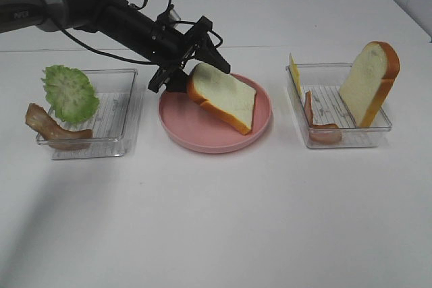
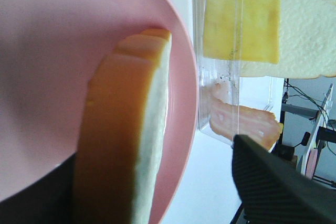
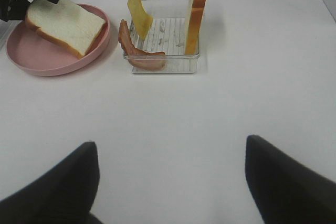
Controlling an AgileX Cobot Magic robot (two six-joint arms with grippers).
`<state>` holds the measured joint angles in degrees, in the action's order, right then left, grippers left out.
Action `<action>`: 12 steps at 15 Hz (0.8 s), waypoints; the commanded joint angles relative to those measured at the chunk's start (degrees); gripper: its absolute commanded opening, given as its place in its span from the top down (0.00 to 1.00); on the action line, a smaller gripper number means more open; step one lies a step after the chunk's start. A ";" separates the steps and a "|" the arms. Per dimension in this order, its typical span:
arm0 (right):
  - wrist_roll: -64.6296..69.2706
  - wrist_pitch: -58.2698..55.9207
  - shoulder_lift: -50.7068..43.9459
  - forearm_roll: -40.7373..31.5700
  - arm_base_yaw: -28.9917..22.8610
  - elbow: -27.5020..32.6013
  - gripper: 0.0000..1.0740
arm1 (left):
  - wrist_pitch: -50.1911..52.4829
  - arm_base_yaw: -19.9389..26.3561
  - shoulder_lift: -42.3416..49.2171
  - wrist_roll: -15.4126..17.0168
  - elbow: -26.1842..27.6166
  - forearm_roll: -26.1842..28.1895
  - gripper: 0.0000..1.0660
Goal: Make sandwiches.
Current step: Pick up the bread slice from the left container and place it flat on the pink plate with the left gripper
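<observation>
We find the left gripper's [image 1: 187,72] fingers spread about the bread slice's [image 1: 226,96] raised end at the plate's [image 1: 202,143] far-left rim. The right gripper [image 3: 169,140] is spread, empty and farther off.

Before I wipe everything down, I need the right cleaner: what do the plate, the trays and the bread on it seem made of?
Plate: likely matte plastic, no glaze glare. Trays: clear rigid plastic, see-through walls, ribbed floors. Bread slice: probably foam or soft plastic; uniform, crumbless faces.

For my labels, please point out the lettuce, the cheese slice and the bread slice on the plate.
lettuce [image 1: 69,92]: high view, leaf middle
cheese slice [image 3: 140,14]: right wrist view, face middle
bread slice [image 1: 226,96]: high view, white face
</observation>
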<state>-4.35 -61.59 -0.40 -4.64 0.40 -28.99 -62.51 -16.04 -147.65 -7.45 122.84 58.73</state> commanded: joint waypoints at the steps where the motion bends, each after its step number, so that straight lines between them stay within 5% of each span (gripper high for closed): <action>1: -0.46 0.69 -0.69 -0.11 0.17 0.11 0.32 | -2.64 -0.34 0.63 -4.64 0.34 -0.69 0.30; 4: -0.46 0.69 -0.69 -0.11 0.17 0.11 0.32 | -3.27 -1.55 3.27 -4.47 1.38 -12.95 0.30; 6: -0.46 0.69 -0.69 -0.11 0.17 0.11 0.32 | -3.90 -3.84 4.41 -1.55 4.53 -23.38 0.30; 8: -0.46 0.69 -0.69 -0.11 0.17 0.11 0.32 | -4.24 -6.88 5.39 2.52 8.25 -34.78 0.30; 10: -0.46 0.69 -0.69 -0.11 0.17 0.11 0.32 | -5.50 -9.63 6.99 10.83 11.40 -47.38 0.30; 12: -0.46 0.69 -0.69 -0.11 0.17 0.11 0.32 | -9.80 -9.80 7.22 13.87 15.07 -50.94 0.30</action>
<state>-4.35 -61.59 -0.40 -4.64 0.40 -28.99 -69.16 -25.73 -141.00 5.27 137.62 8.82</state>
